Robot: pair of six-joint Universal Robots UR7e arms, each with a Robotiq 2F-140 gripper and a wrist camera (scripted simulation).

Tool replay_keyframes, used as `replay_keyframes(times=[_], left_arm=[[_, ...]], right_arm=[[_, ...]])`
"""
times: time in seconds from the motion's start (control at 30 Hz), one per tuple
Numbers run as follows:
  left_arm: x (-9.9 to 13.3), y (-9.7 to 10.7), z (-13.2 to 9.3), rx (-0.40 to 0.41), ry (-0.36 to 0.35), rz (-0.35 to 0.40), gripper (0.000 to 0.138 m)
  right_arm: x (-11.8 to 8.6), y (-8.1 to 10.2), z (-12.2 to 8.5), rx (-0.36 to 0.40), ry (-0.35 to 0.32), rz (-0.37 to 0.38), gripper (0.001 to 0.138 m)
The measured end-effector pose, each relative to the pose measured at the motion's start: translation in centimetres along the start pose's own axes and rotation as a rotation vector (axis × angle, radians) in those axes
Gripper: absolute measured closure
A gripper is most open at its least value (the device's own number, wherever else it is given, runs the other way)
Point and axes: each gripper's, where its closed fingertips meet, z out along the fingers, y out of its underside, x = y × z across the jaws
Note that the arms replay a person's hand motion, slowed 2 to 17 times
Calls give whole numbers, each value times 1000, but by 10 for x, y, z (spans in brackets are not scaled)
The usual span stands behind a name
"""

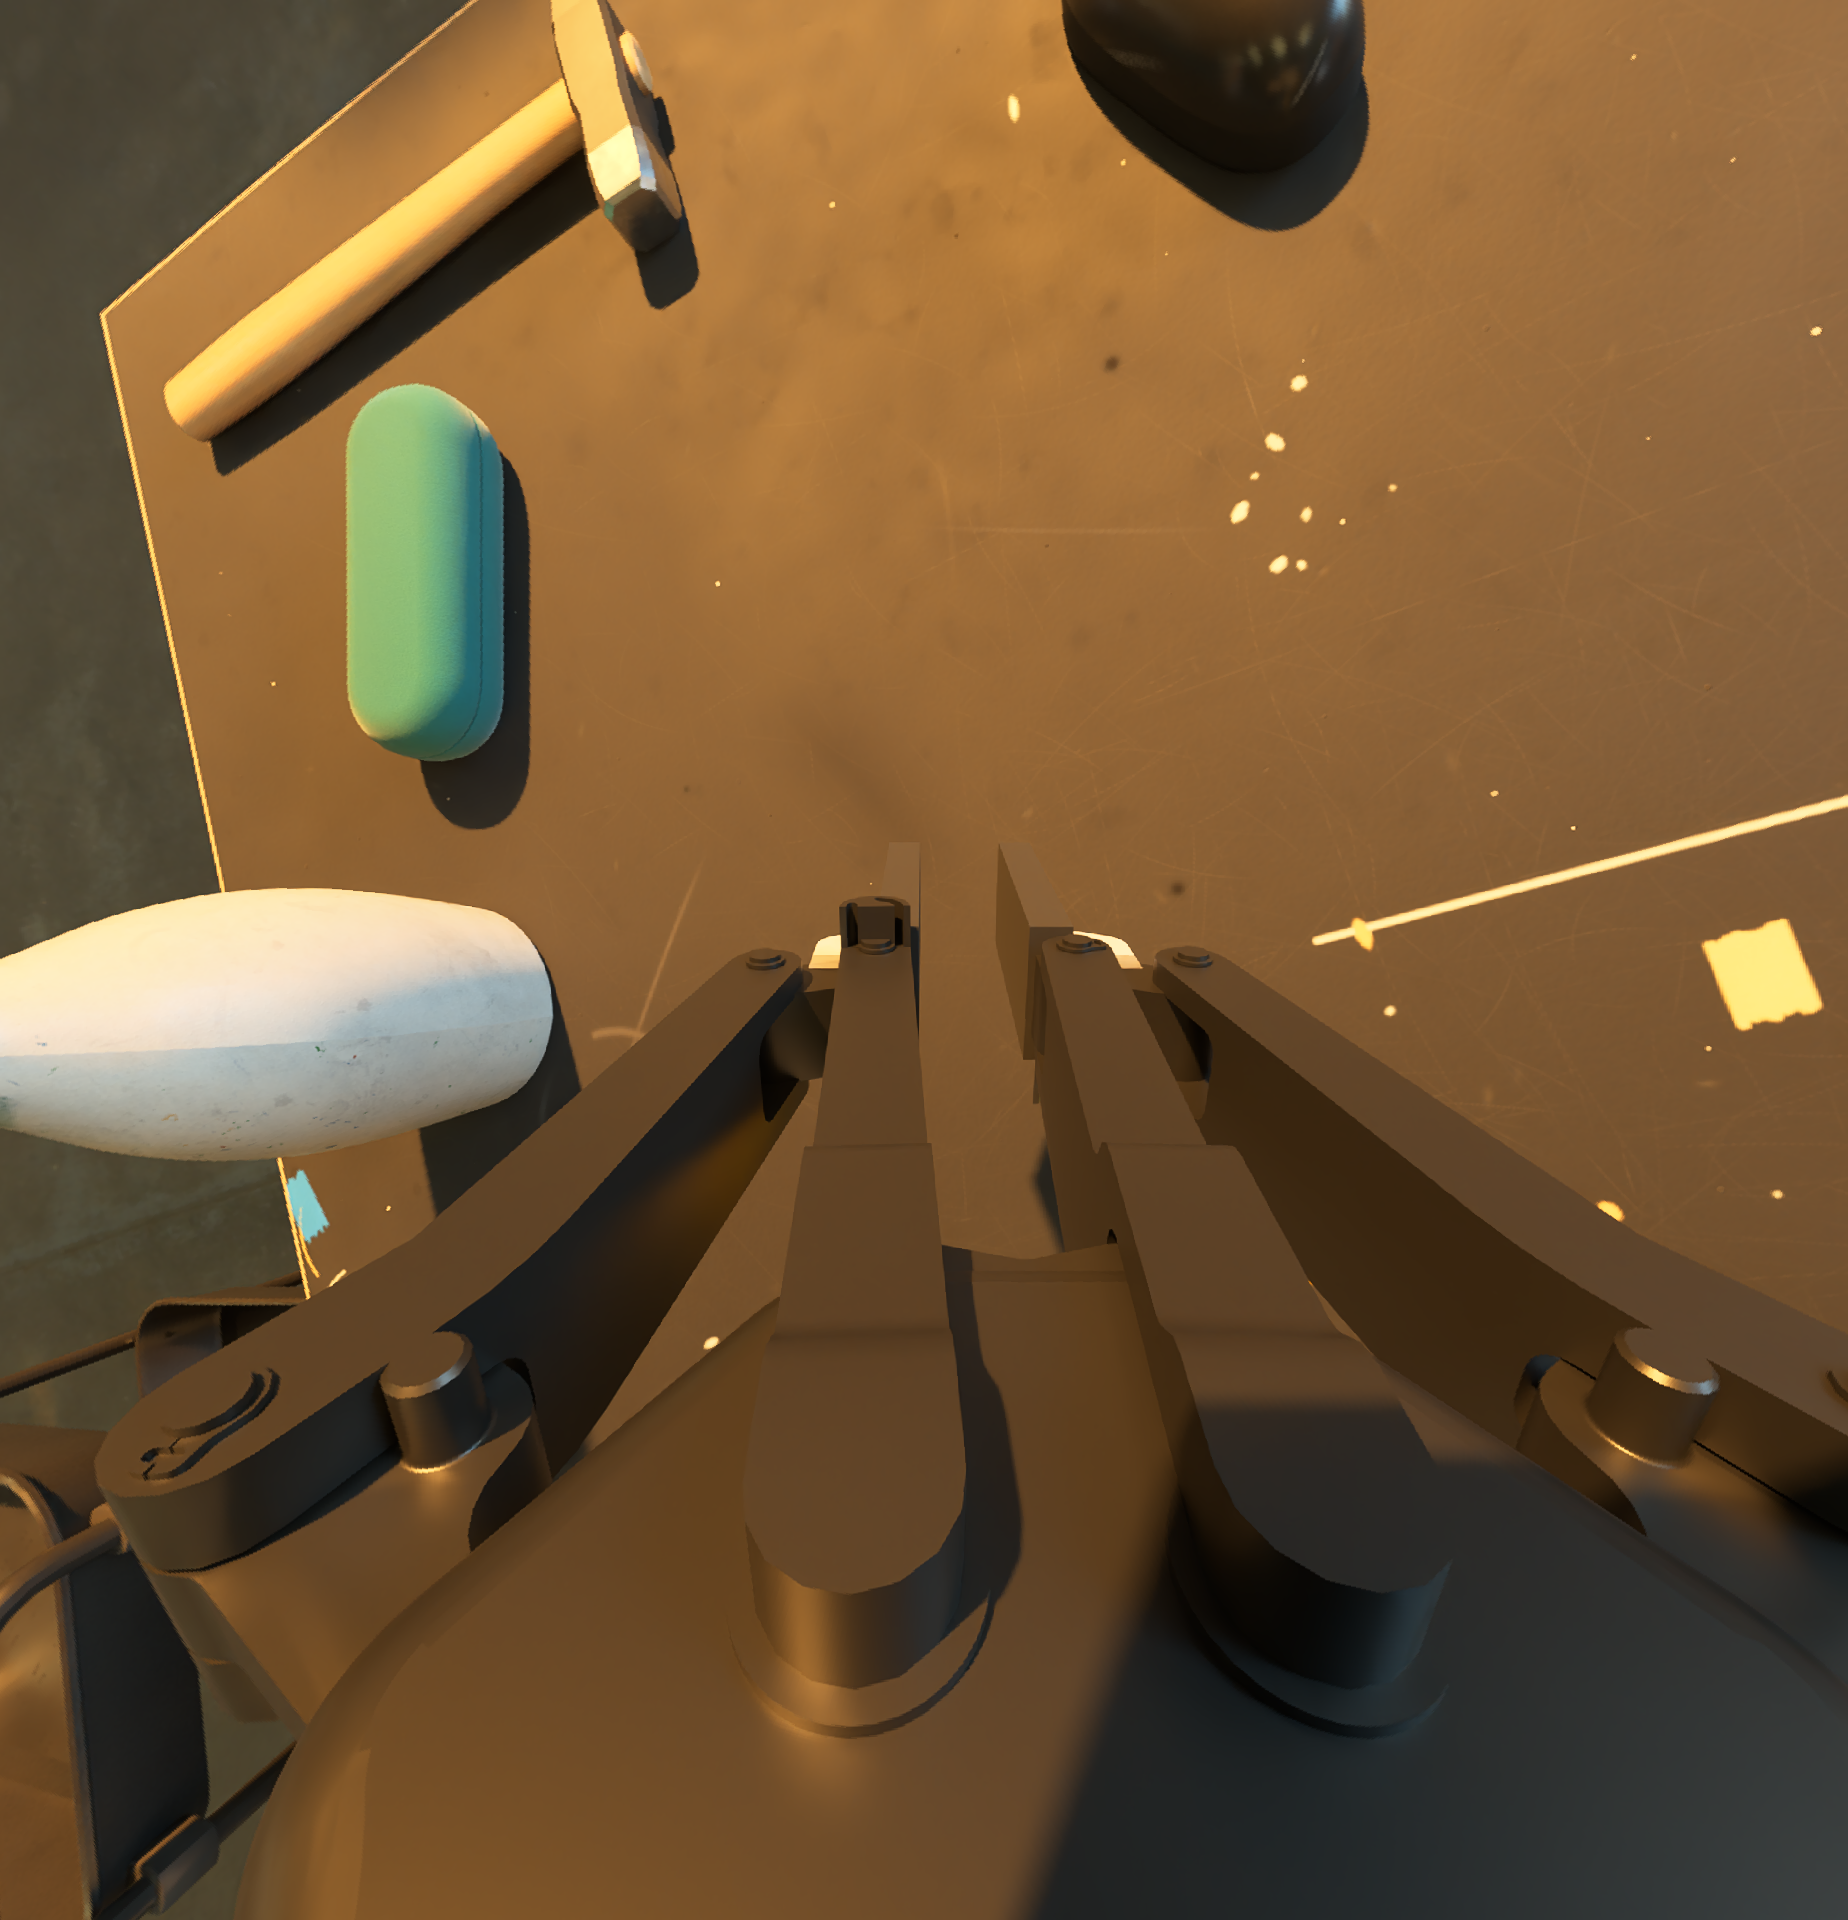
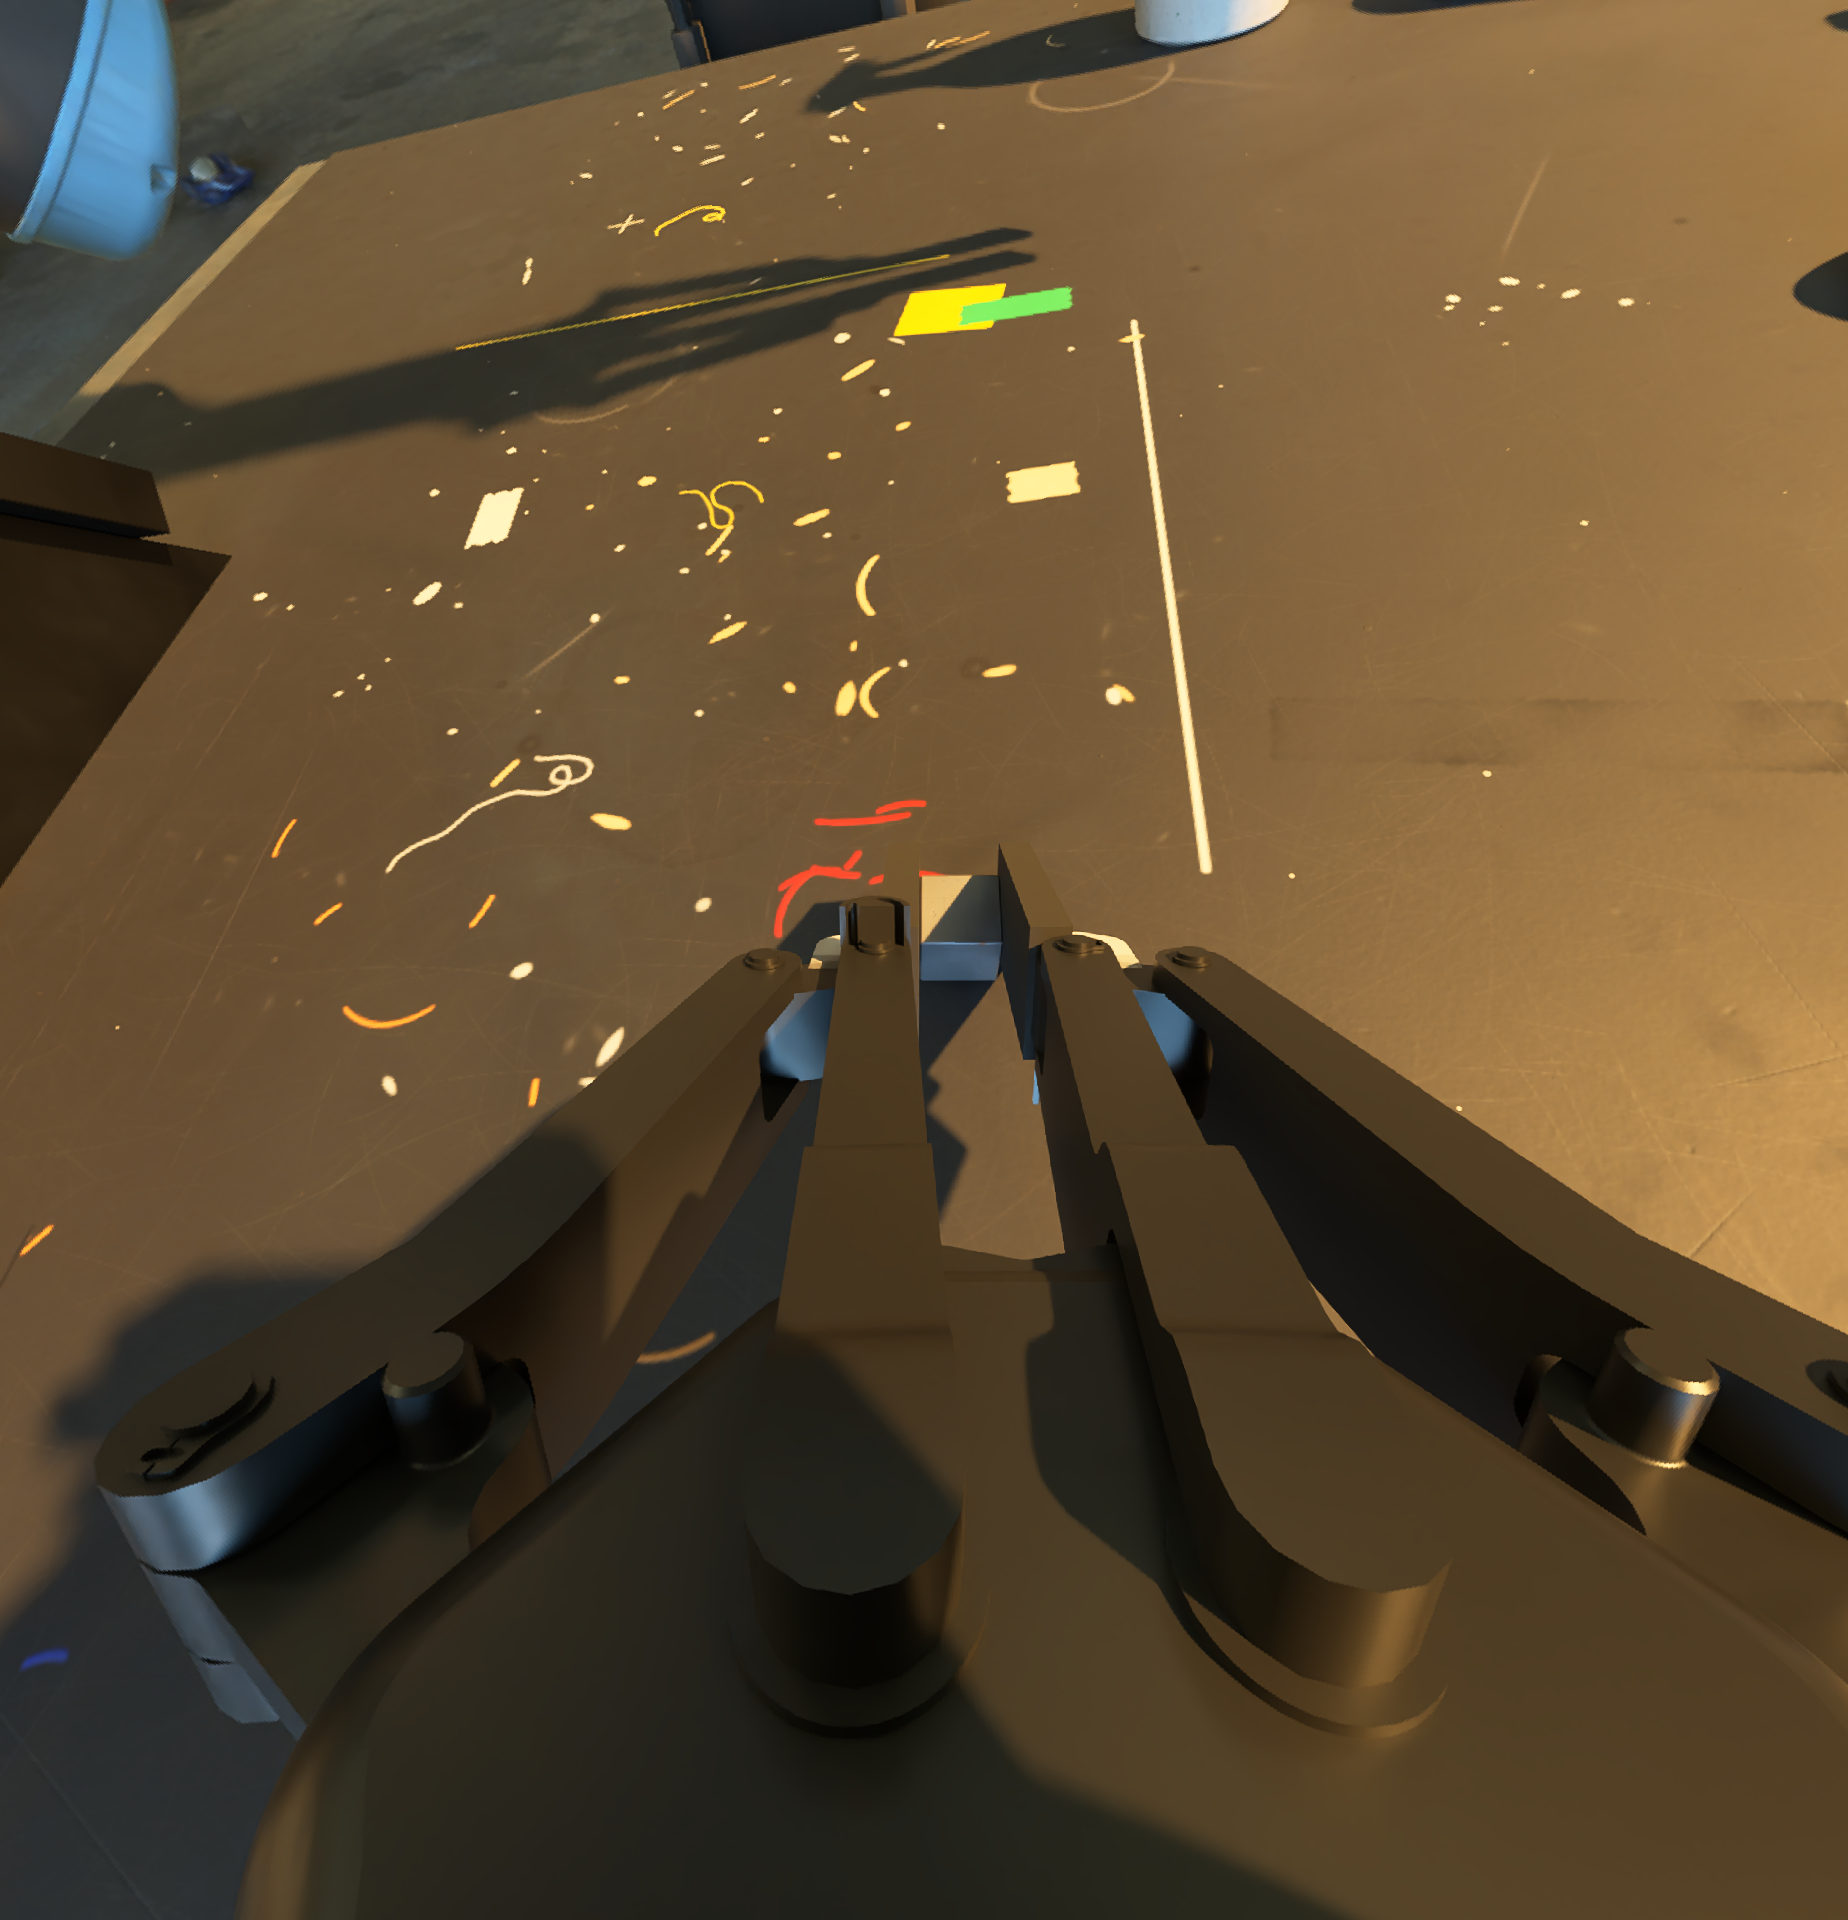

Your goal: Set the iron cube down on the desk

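Scratched and paint-flecked, the desk spreads brown under warm light, with a wooden-handled hammer, a green oblong case and a white bowling pin along its left edge in the left wrist view. Our right gripper has its fingers closed narrowly on the iron cube, held over the desk's middle by red scribbles, while our left gripper is nearly closed on nothing. We judge the carry done and the lowering in hand: next we ease down until the cube sits flat, then part the fingers.
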Motion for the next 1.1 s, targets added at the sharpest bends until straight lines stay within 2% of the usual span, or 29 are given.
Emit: replay_keyframes(times=[0.47,0.87,1.1], left_arm=[[15,3,7,-33,63,52,126],[47,8,12,-71,223,137,129],[56,6,15,-63,268,167,128]], right_arm=[[0,0,0,0,1,-1,119],[0,0,0,0,3,-3,119],[0,0,0,0,3,-3,119]])
